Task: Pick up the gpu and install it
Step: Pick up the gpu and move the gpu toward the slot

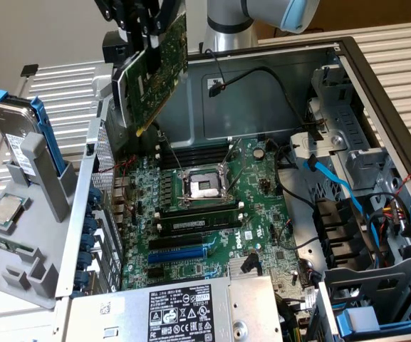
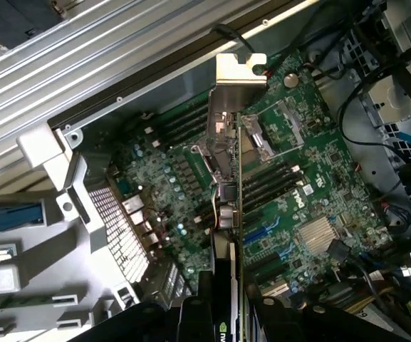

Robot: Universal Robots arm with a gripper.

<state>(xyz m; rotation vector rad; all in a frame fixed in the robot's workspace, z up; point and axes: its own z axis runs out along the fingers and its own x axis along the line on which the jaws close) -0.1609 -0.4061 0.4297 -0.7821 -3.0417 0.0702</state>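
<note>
The gpu (image 1: 155, 71), a green card with a silver bracket, hangs tilted in the air over the back left corner of the open computer case. My gripper (image 1: 142, 21) is shut on its upper edge. In the wrist view the gpu (image 2: 232, 121) runs edge-on away from my gripper (image 2: 230, 317), with its bracket at the far end and black fingers (image 2: 194, 313) on both sides. Below lies the large green motherboard (image 1: 262, 214), whose blue slot (image 1: 180, 253) sits near the front; the same blue slot (image 2: 258, 231) shows beside the card's edge.
At the exterior view's left, a grey holder (image 1: 45, 214) carries a hard drive (image 1: 16, 132) in a blue frame and a processor chip (image 1: 6, 210). A power supply (image 1: 184, 310) sits in front. Drive cages (image 1: 376, 285) and loose cables (image 1: 355, 199) crowd the right side of the case.
</note>
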